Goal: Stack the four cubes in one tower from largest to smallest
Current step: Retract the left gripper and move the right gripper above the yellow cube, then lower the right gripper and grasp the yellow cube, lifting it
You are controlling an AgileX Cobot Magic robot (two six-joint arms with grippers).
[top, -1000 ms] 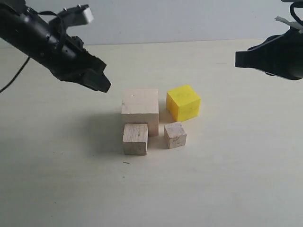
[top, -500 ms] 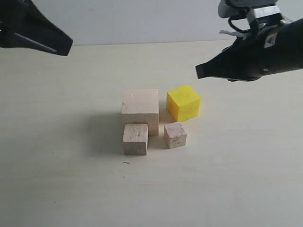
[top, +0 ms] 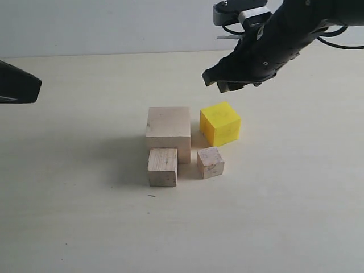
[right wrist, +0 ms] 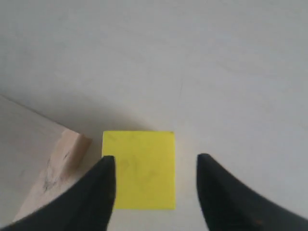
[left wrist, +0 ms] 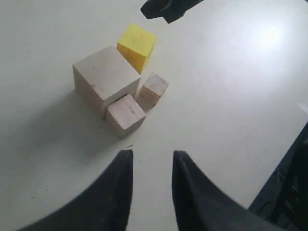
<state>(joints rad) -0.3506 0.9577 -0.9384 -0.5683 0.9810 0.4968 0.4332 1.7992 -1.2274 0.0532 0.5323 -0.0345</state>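
Pale wood and one splash of yellow, all four cubes sitting flat on the light table [top: 284, 199] with nothing stacked yet. I'll take the large wooden cube [top: 168, 132] as my marker.

The medium wooden cube [top: 162, 167] sits right up against the large cube's near face, towards its left-arm corner, and looks to be touching it. The small wooden cube [top: 210, 162] rests just off the large cube's near corner on the right-arm side, with a slim gap between it and the medium one. The yellow cube [top: 220, 123] stands just beside the large cube on that same right-arm side. It is turned a little askew, and a narrow strip of table shows between the two.

The right gripper [top: 219, 84] hangs in the air above the yellow cube, so up and over from the large cube on the right-arm side. Its fingers [right wrist: 103, 192] are spread apart, wider than the yellow cube's top face, which shows between them from the wrist. They touch nothing.

The left gripper [left wrist: 151, 159] is well away from the large cube on the left-arm side, lifted off the table. Its two fingers [left wrist: 120, 192] stand apart with only bare table between them, and it holds nothing.
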